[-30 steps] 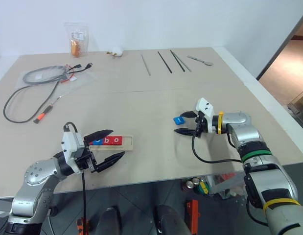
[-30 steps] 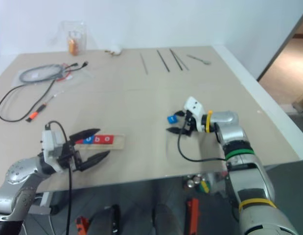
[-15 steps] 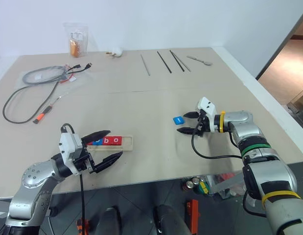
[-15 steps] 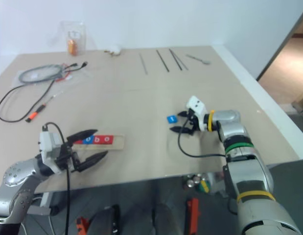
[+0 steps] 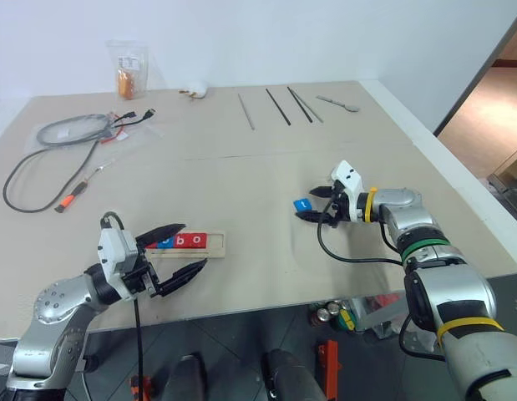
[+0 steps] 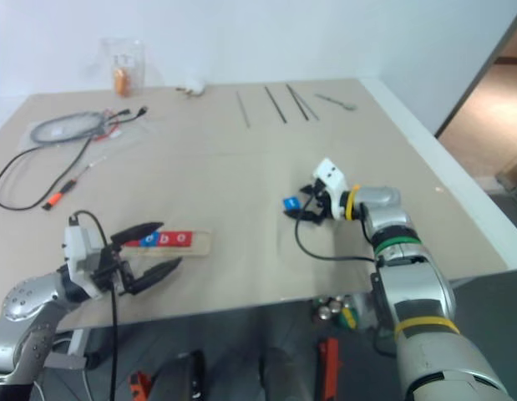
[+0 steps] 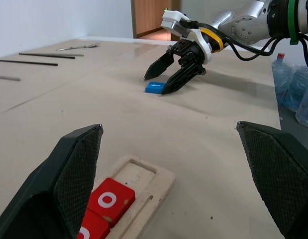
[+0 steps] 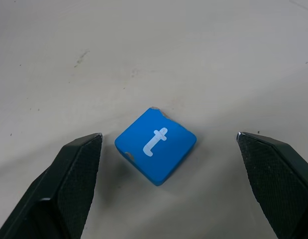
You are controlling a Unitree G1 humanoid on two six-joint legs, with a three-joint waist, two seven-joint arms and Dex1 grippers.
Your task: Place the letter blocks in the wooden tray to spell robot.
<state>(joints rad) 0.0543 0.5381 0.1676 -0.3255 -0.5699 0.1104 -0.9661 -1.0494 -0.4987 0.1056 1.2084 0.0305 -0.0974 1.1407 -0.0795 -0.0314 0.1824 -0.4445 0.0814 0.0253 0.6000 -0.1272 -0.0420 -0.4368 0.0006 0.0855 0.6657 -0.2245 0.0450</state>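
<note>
Beside the pale, matt wooden tray [image 7: 144, 184], the table [image 5: 241, 167] looks matt beige and faintly scuffed; the blue t block [image 8: 155, 145] seems smooth plastic, and the fingers [image 8: 69, 189] carry cross-hatched black pads

Coiled cables [image 5: 62, 134] lie on the tabletop [image 5: 241, 175] far from thin rods [image 5: 279, 106], a spoon [image 5: 337, 103] and a clear bag [image 5: 129, 67].

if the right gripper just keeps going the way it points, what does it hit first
Most likely the blue t block. It lies flat on the table just ahead of the right gripper, centred between its open fingers and not yet touched. The gripper also tilts down, so a fingertip might graze the tabletop; depth is hard to judge.
</note>
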